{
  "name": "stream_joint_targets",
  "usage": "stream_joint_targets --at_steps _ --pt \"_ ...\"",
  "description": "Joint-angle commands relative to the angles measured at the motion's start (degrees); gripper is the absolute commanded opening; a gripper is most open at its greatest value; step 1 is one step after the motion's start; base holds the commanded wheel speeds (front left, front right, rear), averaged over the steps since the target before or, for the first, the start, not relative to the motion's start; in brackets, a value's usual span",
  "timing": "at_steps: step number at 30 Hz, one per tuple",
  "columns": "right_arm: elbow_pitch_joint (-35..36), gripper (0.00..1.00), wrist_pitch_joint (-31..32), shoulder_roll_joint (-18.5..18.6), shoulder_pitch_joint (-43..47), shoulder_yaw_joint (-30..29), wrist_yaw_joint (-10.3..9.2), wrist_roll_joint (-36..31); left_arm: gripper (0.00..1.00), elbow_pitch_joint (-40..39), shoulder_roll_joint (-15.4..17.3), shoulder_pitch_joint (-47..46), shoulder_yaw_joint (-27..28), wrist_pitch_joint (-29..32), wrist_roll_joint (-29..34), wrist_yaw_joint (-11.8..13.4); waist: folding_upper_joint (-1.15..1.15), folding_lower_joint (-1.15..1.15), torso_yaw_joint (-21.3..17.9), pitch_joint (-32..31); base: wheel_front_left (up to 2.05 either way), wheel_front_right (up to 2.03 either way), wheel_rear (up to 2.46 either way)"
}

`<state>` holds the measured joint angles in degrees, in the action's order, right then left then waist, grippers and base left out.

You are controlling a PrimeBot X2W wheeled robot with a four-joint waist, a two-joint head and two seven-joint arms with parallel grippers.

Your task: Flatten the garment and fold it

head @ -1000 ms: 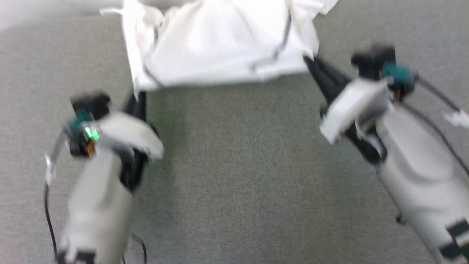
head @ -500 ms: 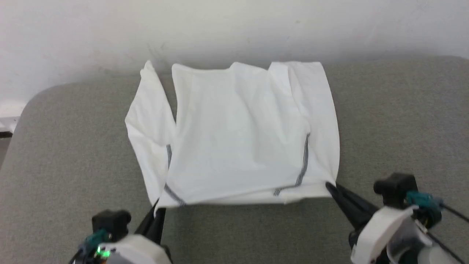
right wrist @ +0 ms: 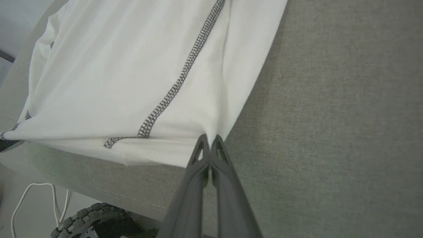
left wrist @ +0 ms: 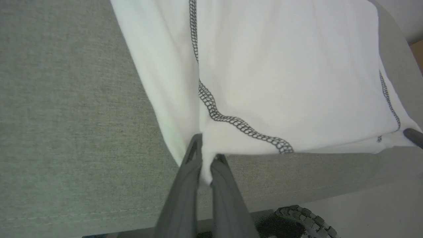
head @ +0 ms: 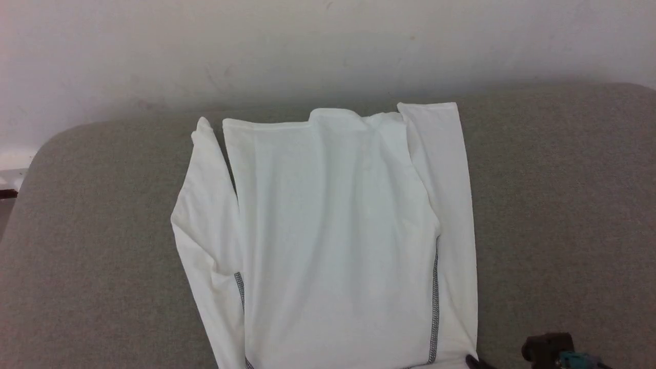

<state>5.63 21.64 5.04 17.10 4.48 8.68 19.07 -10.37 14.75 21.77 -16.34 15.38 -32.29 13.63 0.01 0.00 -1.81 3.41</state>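
Lengthwise, the garment point(head: 333, 230) is laid on a grey woven cushion point(head: 564, 205), its long axis running straight away from both grippers: the collar end is nearest them and the hem farthest, close to a pale wall point(head: 307, 46). A sleeve is laid along each side of the body. The fabric is thin, plain and white, and dark zigzag stitching point(left wrist: 238, 122) is seen along its seams. The left gripper point(left wrist: 206, 155) is closed tight on the near shoulder on its side, with cloth pinched between its fingers. The right gripper point(right wrist: 210, 140) is likewise clamped on the opposite shoulder. Compared with half a second earlier, the head camera has shifted, and the body panel is seen smoother and more drawn out, with fewer creases.
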Motion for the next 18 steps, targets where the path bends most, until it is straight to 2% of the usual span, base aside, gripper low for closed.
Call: stream_joint_targets --at_steps 1,3,4,5,6,7,8,9,13,18 --pt "-2.2 0.0 -0.8 1.3 0.2 -2.5 -1.2 -1.2 0.0 2.8 1.1 -0.5 1.7 -0.8 -0.1 0.2 -0.01 0.0 0.5 0.6 0.0 0.0 0.0" --pt "-4.9 0.0 -2.5 0.9 -0.6 -1.9 -1.2 -1.6 0.0 5.6 0.1 -2.0 1.1 -1.6 -0.8 -1.0 -0.01 0.0 0.7 0.9 0.0 0.0 0.0" --pt "-6.4 0.18 -2.9 0.8 -0.9 -1.6 -1.2 -2.0 0.0 7.0 -0.3 -2.7 0.6 -1.7 -1.1 -1.7 -0.01 0.0 0.7 1.0 0.0 0.0 0.0" --pt "-7.6 0.41 -3.4 0.8 -1.4 -1.1 -1.2 -2.3 0.0 8.4 -0.6 -3.5 0.2 -2.0 -1.1 -2.2 -0.01 0.0 0.7 1.2 0.0 0.0 0.0" --pt "-8.4 0.79 -4.2 0.6 -2.0 -0.7 -1.2 -2.1 0.0 9.5 -1.0 -4.4 0.0 -2.6 -1.2 -2.8 -0.01 0.0 0.6 1.3 0.0 0.0 0.0" --pt "-9.1 1.0 -4.8 0.5 -2.5 -0.3 -1.2 -2.1 0.41 10.7 -1.5 -5.2 -0.2 -3.1 -1.4 -3.2 -0.01 0.0 0.6 1.4 0.0 0.0 0.0" --pt "-9.5 1.0 -5.5 0.6 -3.0 0.2 -1.2 -2.2 0.88 11.6 -1.8 -6.0 -0.4 -3.5 -1.5 -3.7 -0.01 0.0 0.5 1.5 0.0 0.0 0.0" --pt "-9.4 1.0 -6.6 0.6 -3.6 0.6 -1.2 -1.8 1.0 12.2 -2.1 -6.8 -0.5 -4.1 -1.5 -4.1 -0.01 0.0 0.5 1.6 0.0 0.0 0.0" --pt "-6.4 1.0 -11.0 0.9 -4.9 1.8 -1.2 0.1 1.0 12.3 -2.3 -8.7 -0.1 -6.5 -1.0 -4.6 -0.01 0.0 0.1 1.4 0.0 0.0 0.0" --pt "0.5 1.0 -15.8 0.7 -6.7 0.9 -1.2 -1.1 1.0 5.8 -0.8 -9.1 1.6 -6.2 -2.0 -4.8 -0.01 0.0 -0.8 1.3 0.0 0.0 0.0"
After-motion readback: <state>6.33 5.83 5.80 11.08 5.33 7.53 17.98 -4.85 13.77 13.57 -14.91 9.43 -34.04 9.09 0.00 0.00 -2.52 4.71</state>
